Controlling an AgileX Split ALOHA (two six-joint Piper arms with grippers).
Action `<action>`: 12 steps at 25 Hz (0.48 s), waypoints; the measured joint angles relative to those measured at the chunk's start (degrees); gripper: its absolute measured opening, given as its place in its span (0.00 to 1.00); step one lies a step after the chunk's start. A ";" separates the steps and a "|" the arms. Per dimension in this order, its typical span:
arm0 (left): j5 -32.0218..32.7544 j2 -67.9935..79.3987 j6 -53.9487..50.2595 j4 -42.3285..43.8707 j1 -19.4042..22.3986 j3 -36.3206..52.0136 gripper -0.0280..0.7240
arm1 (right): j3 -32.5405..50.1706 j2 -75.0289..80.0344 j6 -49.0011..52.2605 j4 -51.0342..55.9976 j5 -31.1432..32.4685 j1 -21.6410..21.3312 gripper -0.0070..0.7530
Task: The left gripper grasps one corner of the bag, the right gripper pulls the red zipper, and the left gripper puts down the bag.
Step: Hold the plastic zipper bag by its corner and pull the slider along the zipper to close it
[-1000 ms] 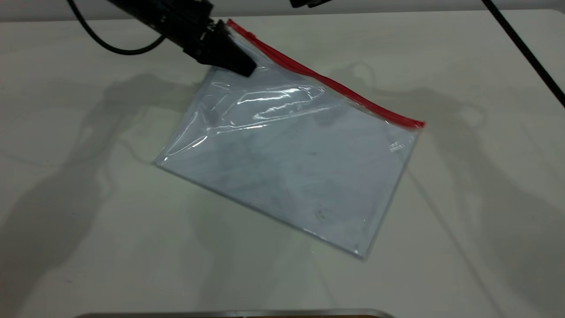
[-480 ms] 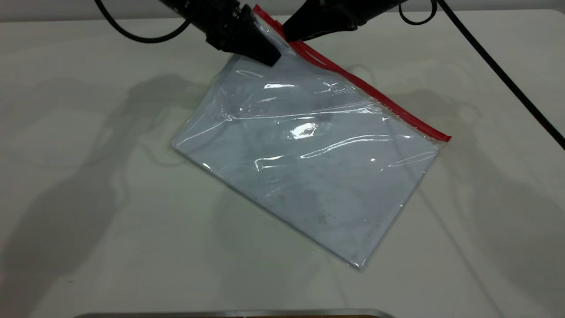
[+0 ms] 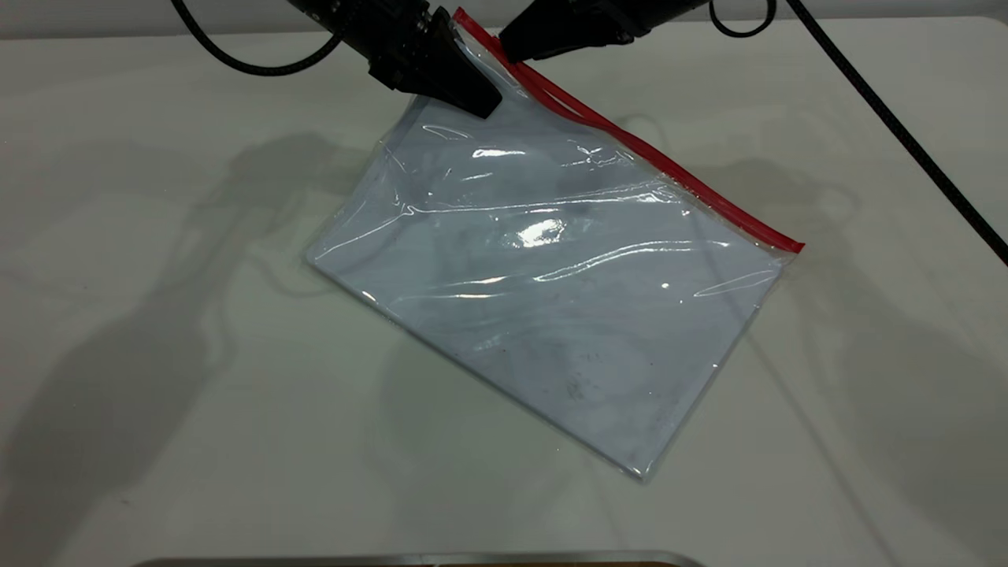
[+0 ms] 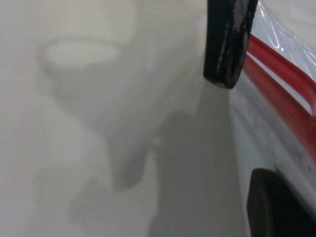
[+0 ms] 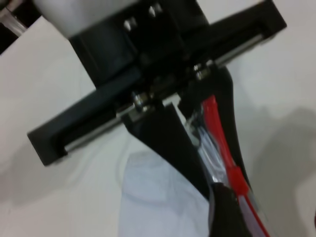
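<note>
The bag (image 3: 551, 268) is a clear bluish pouch, lying mostly flat on the white table (image 3: 157, 354). The red zipper (image 3: 669, 169) runs along its far long edge. My left gripper (image 3: 472, 94) is shut on the bag at the far corner (image 3: 461, 17), holding that corner raised. It also shows in the right wrist view (image 5: 205, 128), clamped on the clear film beside the red strip. My right gripper (image 3: 516, 49) is open at the strip just beside the left one. One of its fingers (image 5: 227, 212) lies against the bag next to the red slider tab (image 5: 236, 180). The strip also shows in the left wrist view (image 4: 286, 94).
A black cable (image 3: 906, 134) crosses the table's far right corner. A grey metal edge (image 3: 417, 559) lies along the near side. Bare table surrounds the bag on the left and in front.
The left gripper has carried the bag's corner to the right and up. The right gripper has come in from the far side to the red strip. Little has moved in the last half second.
</note>
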 joint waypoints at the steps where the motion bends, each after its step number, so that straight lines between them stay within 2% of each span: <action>1: 0.00 0.00 -0.27 0.02 0.00 0.00 0.11 | 0.00 0.00 -0.29 0.58 0.00 0.12 0.62; 12: -0.40 0.00 -1.45 0.43 -0.79 0.00 0.11 | 0.00 0.00 -1.95 2.91 -0.05 1.48 0.62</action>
